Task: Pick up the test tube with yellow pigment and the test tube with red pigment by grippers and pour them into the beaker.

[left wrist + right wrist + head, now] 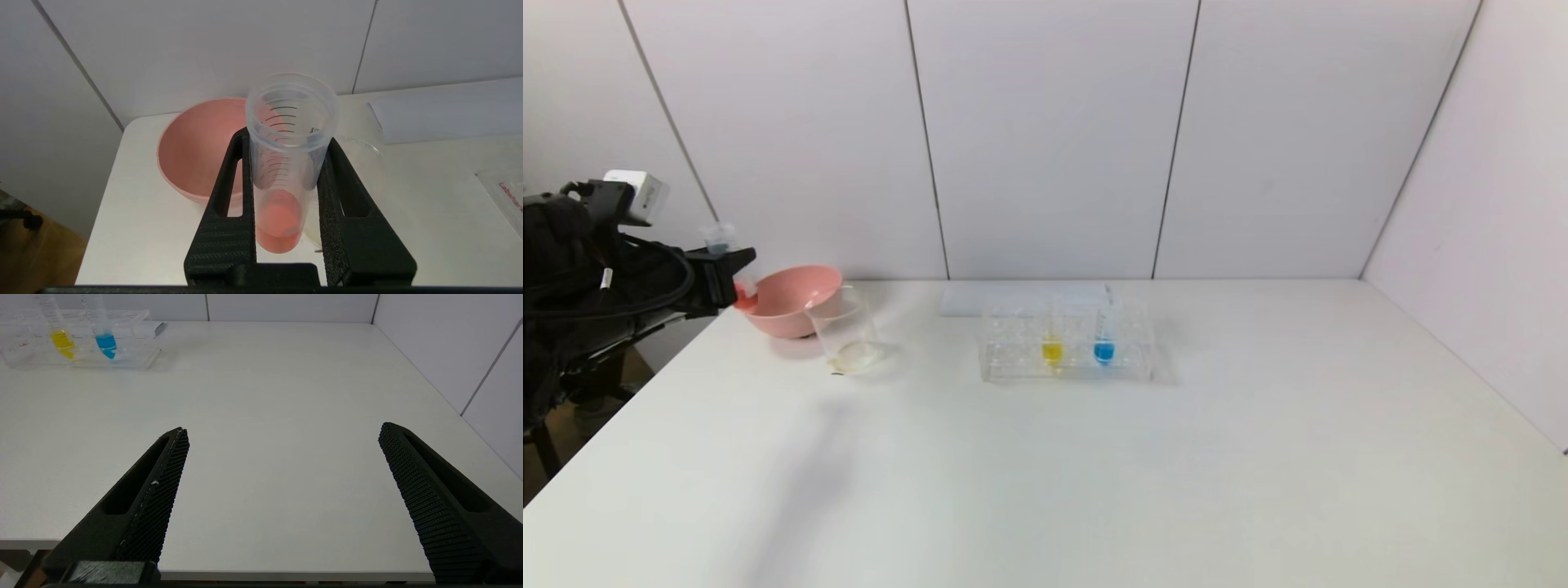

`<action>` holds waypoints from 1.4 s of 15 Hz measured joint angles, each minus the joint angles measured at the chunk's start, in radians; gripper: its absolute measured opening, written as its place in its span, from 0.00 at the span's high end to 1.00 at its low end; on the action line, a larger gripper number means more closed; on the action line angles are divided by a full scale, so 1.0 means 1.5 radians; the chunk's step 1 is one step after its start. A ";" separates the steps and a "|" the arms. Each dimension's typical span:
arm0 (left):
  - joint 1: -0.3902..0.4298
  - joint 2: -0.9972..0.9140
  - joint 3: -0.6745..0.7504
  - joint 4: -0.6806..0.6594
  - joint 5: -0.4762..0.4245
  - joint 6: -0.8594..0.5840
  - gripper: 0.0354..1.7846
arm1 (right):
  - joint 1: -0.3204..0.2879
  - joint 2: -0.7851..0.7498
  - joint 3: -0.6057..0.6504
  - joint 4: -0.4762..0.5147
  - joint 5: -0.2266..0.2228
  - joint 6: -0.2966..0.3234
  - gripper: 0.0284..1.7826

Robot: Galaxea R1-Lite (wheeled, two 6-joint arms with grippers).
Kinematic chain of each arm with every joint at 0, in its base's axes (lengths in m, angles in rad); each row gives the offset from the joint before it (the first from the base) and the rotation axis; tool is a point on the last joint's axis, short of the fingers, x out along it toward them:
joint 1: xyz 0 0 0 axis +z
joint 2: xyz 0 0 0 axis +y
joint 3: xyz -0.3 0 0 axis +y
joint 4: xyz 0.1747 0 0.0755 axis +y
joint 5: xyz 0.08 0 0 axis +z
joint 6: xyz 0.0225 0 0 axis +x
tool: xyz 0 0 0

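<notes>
The left claw (286,139) is black with a finely ribbed texture, and clamps the clear test tube with red pigment (282,179), which has black graduation lines and a red-orange tip. The bowl (788,298) is salmon pink. The beaker (845,331) is clear with a faint yellowish bottom. In the clear rack (1066,347), one tube (1052,349) shows yellow, another (1103,349) blue. The bench (1094,474) is white. The right claw (282,433) is black with cross-hatched pads.
</notes>
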 joint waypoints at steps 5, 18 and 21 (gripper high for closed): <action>0.011 0.009 -0.040 0.090 -0.030 0.063 0.76 | 0.000 0.000 0.000 0.000 0.000 0.000 0.05; 0.008 0.059 -0.177 0.293 -0.080 0.202 0.76 | 0.000 0.000 0.000 0.001 0.000 0.000 0.05; 0.008 0.061 -0.213 0.372 -0.080 0.249 0.76 | 0.000 0.000 0.000 0.001 0.000 0.000 0.05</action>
